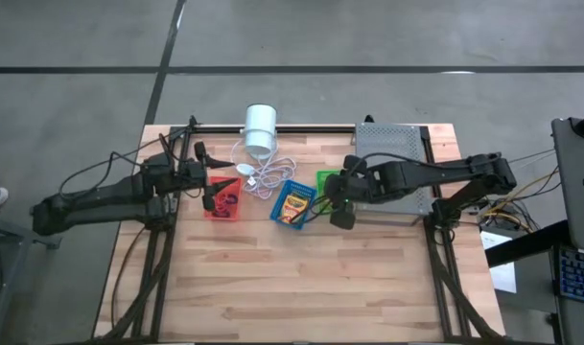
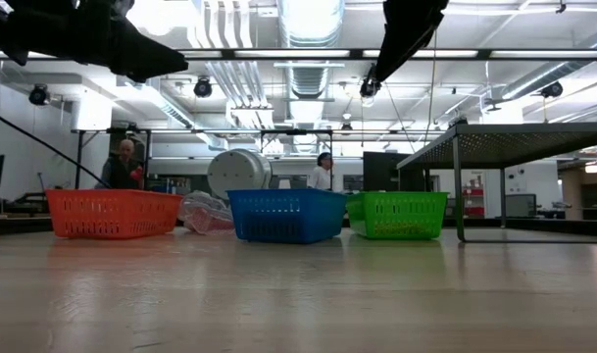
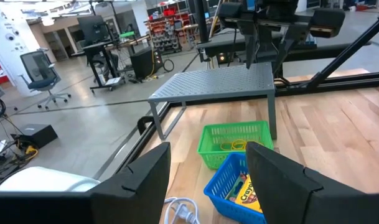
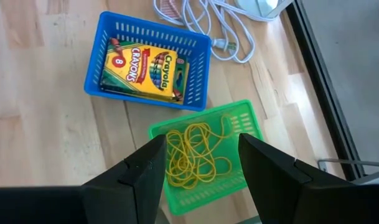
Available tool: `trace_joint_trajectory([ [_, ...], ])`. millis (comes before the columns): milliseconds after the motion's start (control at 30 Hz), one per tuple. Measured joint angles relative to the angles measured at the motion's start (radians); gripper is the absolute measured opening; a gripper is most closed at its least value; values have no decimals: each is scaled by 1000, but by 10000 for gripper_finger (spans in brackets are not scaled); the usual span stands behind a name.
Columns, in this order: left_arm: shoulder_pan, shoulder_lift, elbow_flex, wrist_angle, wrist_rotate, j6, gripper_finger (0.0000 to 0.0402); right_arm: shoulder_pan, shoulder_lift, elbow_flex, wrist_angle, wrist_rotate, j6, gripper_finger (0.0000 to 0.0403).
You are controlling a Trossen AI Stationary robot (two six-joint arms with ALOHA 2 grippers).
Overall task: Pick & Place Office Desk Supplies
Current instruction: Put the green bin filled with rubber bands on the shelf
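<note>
Wooden tabletop (image 1: 301,278) from above: red basket (image 1: 223,200), blue basket (image 1: 293,203) and green basket (image 1: 327,179) sit in a row, left gripper (image 1: 207,181) over the red one, right gripper (image 1: 336,196) above the green. Level with the table, all three baskets stand upright. Left wrist: fingers (image 3: 139,174) spread, empty. Right wrist: fingers (image 4: 139,168) spread over yellow rubber bands (image 4: 192,155); crayon box (image 4: 145,70) lies in the blue basket.

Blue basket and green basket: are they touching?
Touching. The right wrist view shows a corner of the blue basket holding the crayon box against the green basket.
</note>
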Motion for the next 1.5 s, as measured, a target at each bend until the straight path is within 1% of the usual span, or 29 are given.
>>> trace_joint_trajectory([
  [333,0,0,0,0,0,0,214,0,0,0,-14,0,0,199],
  [633,0,0,0,0,0,0,214,-6,0,0,-23,-5,-51,199],
  [867,0,0,0,0,0,0,214,-8,4,0,-38,-100,-125,199],
  [1000,0,0,0,0,0,0,213,-33,30,-4,-64,-101,-122,199],
  [1067,-1,0,0,0,0,0,214,-54,63,-7,-86,-102,-109,199],
  [1133,-1,0,0,-3,-1,0,214,-77,93,-7,-88,-145,-106,199],
  [1233,-1,0,0,-8,-1,-1,213,-107,131,1,-100,-271,-155,199],
  [1267,-1,0,0,-10,-1,-1,213,-113,141,5,-93,-291,-172,199],
  [1367,-1,-1,0,-21,0,-1,212,-129,159,20,-92,-284,-223,199],
  [1500,-1,-1,0,-45,0,-1,213,-139,171,21,-77,-278,-210,199],
])
